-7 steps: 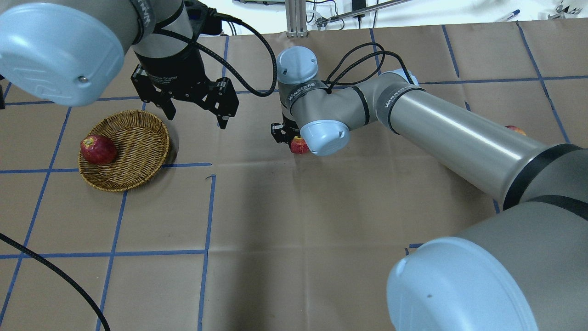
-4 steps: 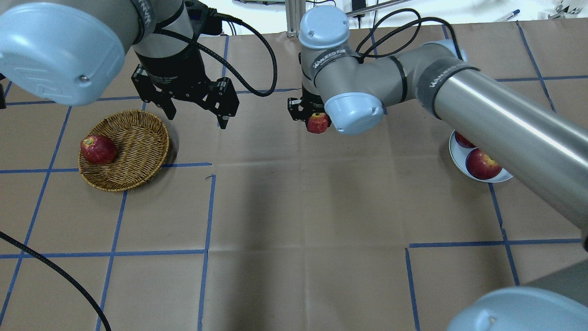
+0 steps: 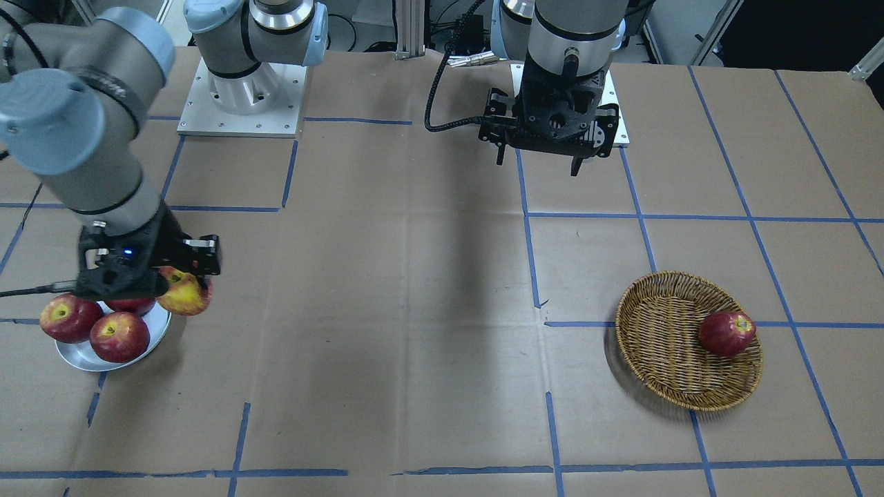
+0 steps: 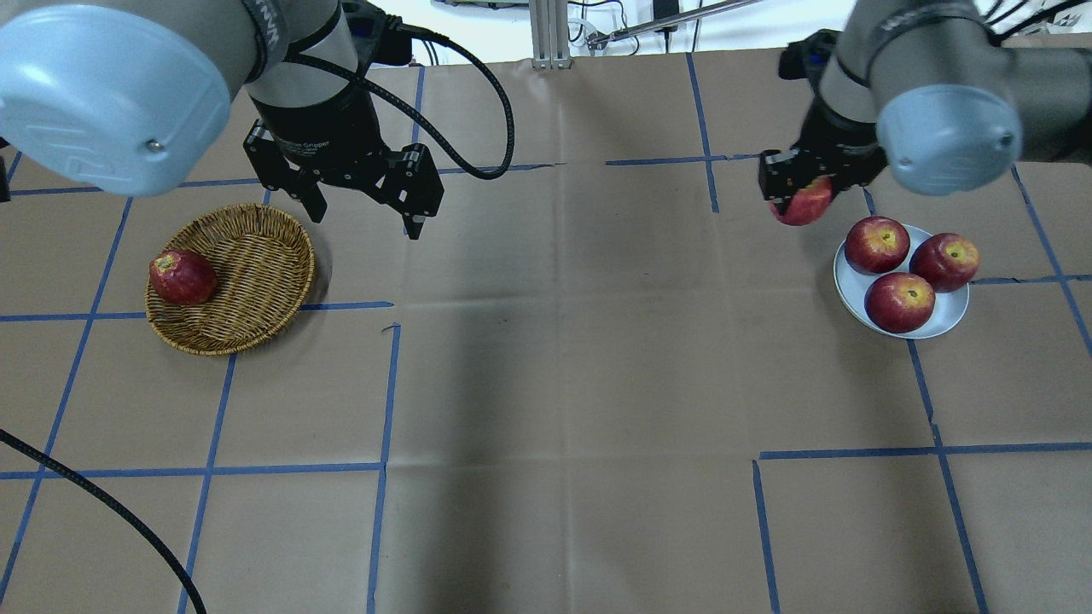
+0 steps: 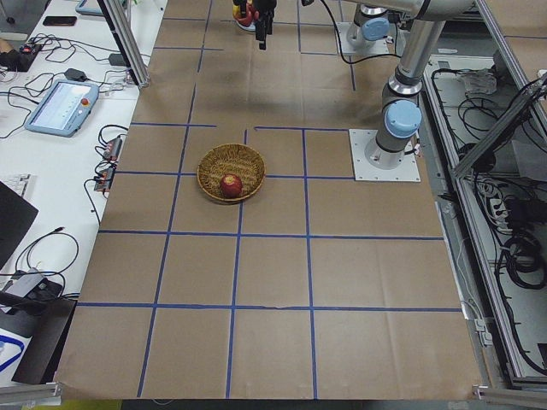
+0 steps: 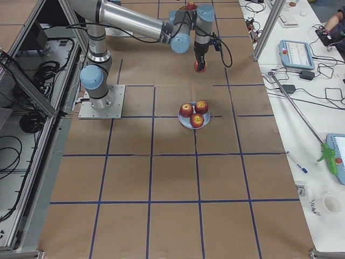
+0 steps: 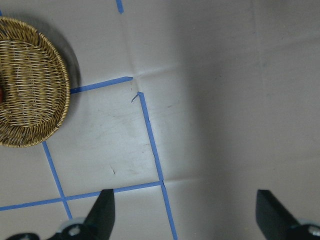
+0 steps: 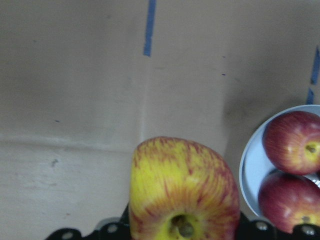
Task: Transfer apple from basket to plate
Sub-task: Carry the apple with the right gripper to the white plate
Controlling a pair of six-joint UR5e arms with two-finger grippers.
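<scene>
Right tool (image 4: 798,194) grips apple (image 4: 804,207) aloft, just left of plate (image 4: 851,297); placing remains. Plate carries three red apples (image 4: 899,302). Left tool (image 4: 365,217) wide, empty, near basket (image 4: 256,286).

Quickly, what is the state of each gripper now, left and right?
Left gripper: open, holding nothing.
Right gripper: shut on the apple, in the air beside the plate.

Yellow-green apple (image 8: 182,185) streaked red, golden-brown woven basket (image 4: 256,264), silver-grey plate (image 4: 849,286), brown table (image 4: 546,384) gridded with blue tape (image 4: 256,469).
</scene>
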